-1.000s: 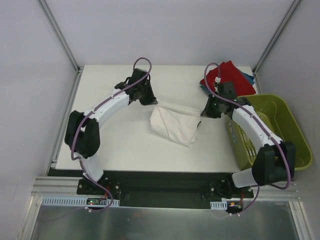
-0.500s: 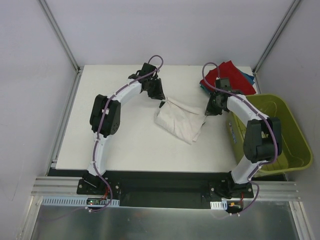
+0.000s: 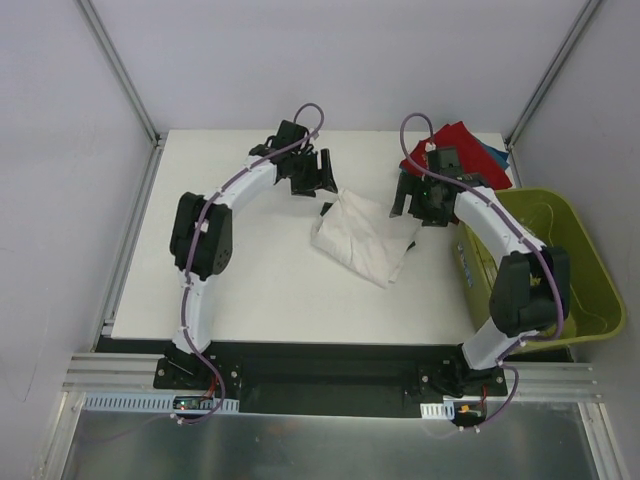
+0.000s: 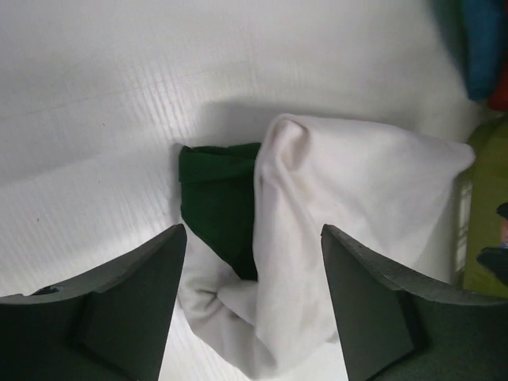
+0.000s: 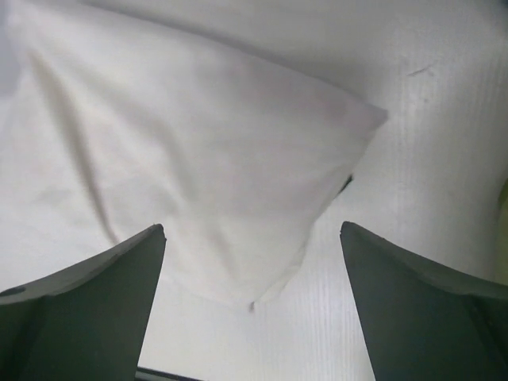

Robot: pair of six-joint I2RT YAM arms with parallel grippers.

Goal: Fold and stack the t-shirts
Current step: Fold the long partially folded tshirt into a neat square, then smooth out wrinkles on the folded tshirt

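Left gripper (image 4: pixel 252 232) is spread wide with nothing between its fingers, just hanging above the cloth. Straight under it is the dark green sleeve (image 4: pixel 214 190), bunched up and poking out from the edge of the cream-white t-shirt (image 4: pixel 349 198), which is crumpled and loosely doubled over itself on the white table (image 3: pixel 240 270).

Right gripper (image 5: pixel 252 228) is the same deal: fingers wide apart, holding nothing, looking down at the opposite corner of that shirt. The cloth comes to a point between its fingers and runs off toward the left arm.

Past the right gripper, in the far table corner, the red t-shirt (image 3: pixel 462 145) lies on top of the teal-blue one (image 3: pixel 497 156). On that arm's outer side is the olive-green basket (image 3: pixel 580 260), its rim close to the forearm.
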